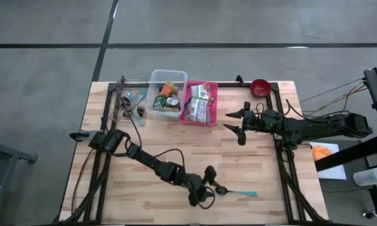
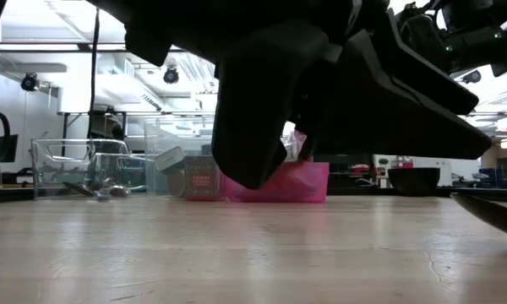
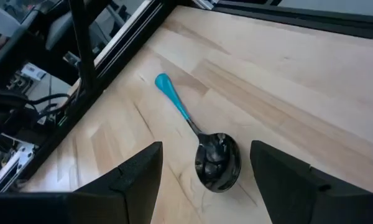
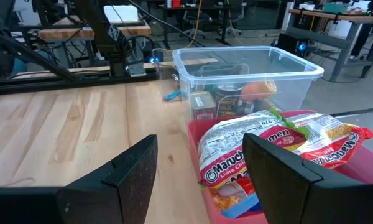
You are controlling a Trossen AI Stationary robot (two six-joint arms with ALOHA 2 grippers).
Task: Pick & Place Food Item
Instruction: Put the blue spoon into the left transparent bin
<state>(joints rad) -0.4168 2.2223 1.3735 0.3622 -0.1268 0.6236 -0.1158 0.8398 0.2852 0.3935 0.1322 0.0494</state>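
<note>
Black fingers of the left gripper [image 3: 205,180] stood spread apart, holding nothing, low over the front of the wooden table [image 1: 251,169]. Between them lay the dark metal bowl of a spoon [image 3: 202,146], flat on the boards, its turquoise handle pointing away from the gripper toward the table's right side. In the high view the left gripper [image 1: 206,187] sat just beside that spoon [image 1: 235,191], the arm reaching in from the left edge.

The right gripper [image 1: 239,124] hung farther back, its fingers also spread and empty, facing a pink bin [image 1: 201,119]. In its wrist view that pink bin [image 4: 196,134] held ramen noodle packets [image 4: 267,149], printed red and white, lying on one another and filling it. The right gripper [image 4: 199,180] was near the bin's right side, not touching the packets.

Touching the pink bin on its left stood a clear plastic tub [image 1: 168,94] holding a can and small packaged foods. Left of the tub lay a clear tray [image 1: 132,100] with cutlery. A red bowl [image 1: 260,87] sat at the back right corner, well apart from the bins.
</note>
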